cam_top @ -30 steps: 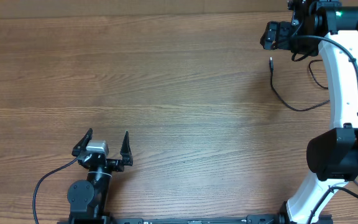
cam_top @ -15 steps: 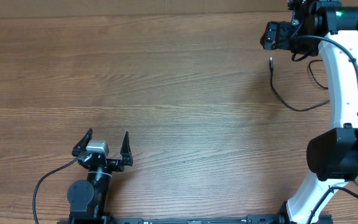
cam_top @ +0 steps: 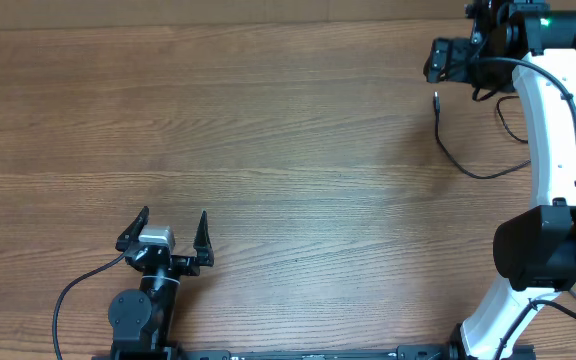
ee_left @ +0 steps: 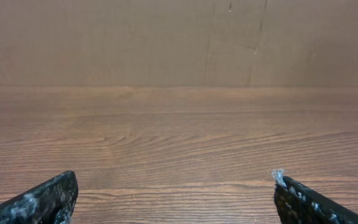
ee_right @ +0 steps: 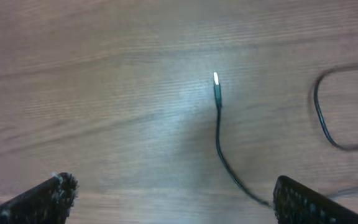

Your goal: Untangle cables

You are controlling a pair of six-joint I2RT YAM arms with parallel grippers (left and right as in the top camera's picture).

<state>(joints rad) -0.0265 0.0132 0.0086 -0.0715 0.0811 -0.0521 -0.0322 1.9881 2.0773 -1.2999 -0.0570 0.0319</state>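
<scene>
From overhead, the left fingers sit near my edge of the tabletop, spread wide apart. The right fingers are up at the far right corner, on the end of the white arm; from this angle I cannot judge their gap. The cable lies just beside them on the near side: a thin black cord whose small plug tip points toward the far edge. It runs toward me, then sweeps right in a shallow curve under the arm. A second thin black loop shows just right of it, partly hidden by the arm.

On the left wrist camera, the left fingers are parted to both lower corners, with bare wood grain and a plain brown wall behind.

On the right wrist camera, the right fingers are likewise spread wide, one in each lower corner. The cable lies flat on the tabletop between them, not touching either. It has a bright silvery tip, a short black plug body, and a slim cord bending toward the right finger. The loop curls near the right edge as a narrow open arc, apart from the first strand.
</scene>
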